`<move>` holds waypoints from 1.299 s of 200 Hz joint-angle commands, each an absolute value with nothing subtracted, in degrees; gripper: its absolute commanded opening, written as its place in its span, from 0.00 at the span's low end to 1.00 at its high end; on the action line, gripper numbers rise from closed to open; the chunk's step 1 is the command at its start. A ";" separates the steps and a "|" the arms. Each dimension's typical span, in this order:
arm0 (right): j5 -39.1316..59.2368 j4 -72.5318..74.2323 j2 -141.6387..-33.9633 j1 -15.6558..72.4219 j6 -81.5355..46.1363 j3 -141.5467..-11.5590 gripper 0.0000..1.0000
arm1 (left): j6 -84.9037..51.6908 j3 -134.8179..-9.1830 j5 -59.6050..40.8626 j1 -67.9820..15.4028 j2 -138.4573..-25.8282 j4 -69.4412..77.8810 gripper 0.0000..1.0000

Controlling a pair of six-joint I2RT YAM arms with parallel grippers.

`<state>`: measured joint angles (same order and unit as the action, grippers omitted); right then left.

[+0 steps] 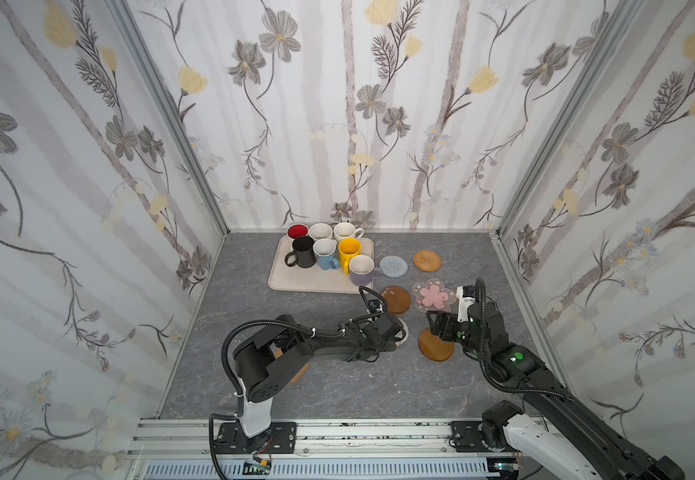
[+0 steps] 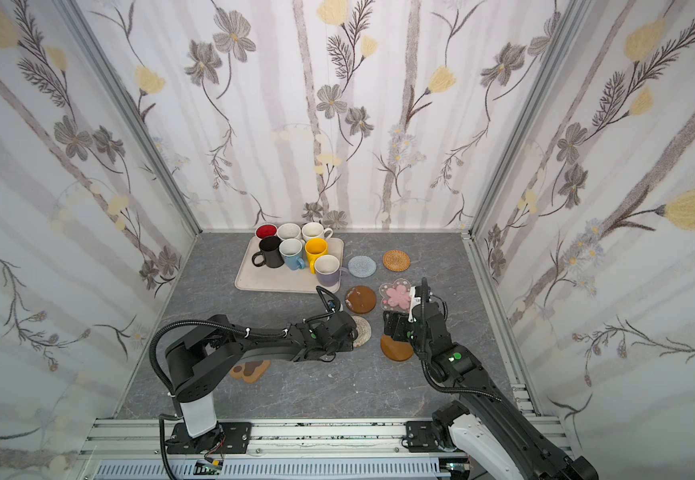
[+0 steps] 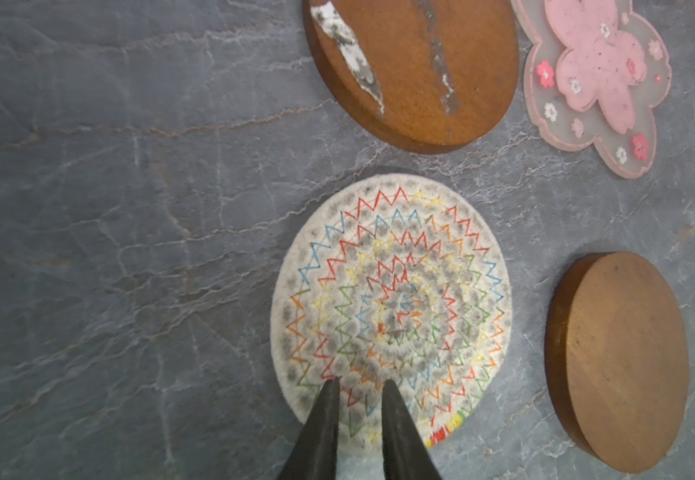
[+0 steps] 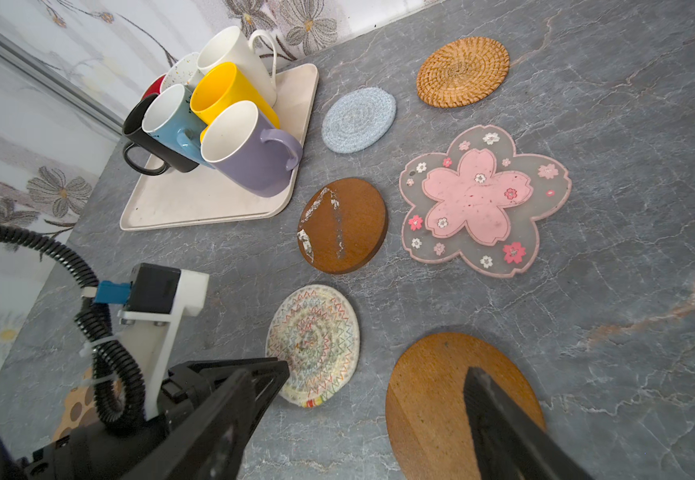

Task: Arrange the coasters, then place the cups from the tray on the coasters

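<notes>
Several cups stand packed on the beige tray [image 1: 296, 282], with the lavender cup [image 1: 361, 270] at its near right corner. Right of the tray lie the pale blue coaster [image 1: 393, 266], the rattan coaster [image 1: 427, 260], the pink-flower coaster [image 1: 435, 296] and a scuffed amber disc [image 1: 395, 299]. My left gripper [image 3: 360, 384] has its tips on the near edge of the whitish spiral coaster [image 3: 391, 307], a narrow gap between them and nothing in it. My right gripper [image 4: 358, 370] hangs wide open beside and over the plain amber disc [image 4: 429, 399].
The paw-print coaster [image 2: 250, 370] lies under the left arm's elbow. The enclosure's walls close in at the back and on both sides. The two arms' wrists are close together near the table's middle. Bare grey tabletop [image 1: 337, 390] stretches along the front.
</notes>
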<state>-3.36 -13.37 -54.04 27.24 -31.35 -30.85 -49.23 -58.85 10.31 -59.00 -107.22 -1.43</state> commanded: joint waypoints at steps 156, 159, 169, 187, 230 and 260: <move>5.47 -13.46 -53.09 27.77 -30.12 -31.13 0.88 | -40.87 -57.07 10.70 -54.34 -87.53 -9.40 0.94; 5.57 -13.20 -53.31 27.85 -30.08 -31.18 0.88 | -40.87 -56.54 10.61 -54.07 -86.38 -9.67 0.95; 5.96 -11.92 -53.92 28.34 -29.93 -31.52 0.88 | -40.87 -54.53 10.78 -52.98 -83.43 -10.84 0.95; 6.02 -9.49 -55.23 29.46 -29.85 -31.98 0.88 | -41.01 -51.24 11.81 -50.93 -77.70 -13.97 0.95; 5.69 -3.89 -62.13 33.00 -29.36 -34.68 0.88 | -44.03 -40.93 13.86 -43.35 -64.38 -21.45 0.90; 6.65 -1.59 -67.51 35.43 -28.58 -36.74 0.88 | -47.03 -34.50 14.67 -39.07 -57.11 -26.18 0.86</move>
<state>5.69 -6.79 -64.47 34.13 -29.80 -35.29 -43.70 -38.04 12.78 -40.88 -61.47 -20.49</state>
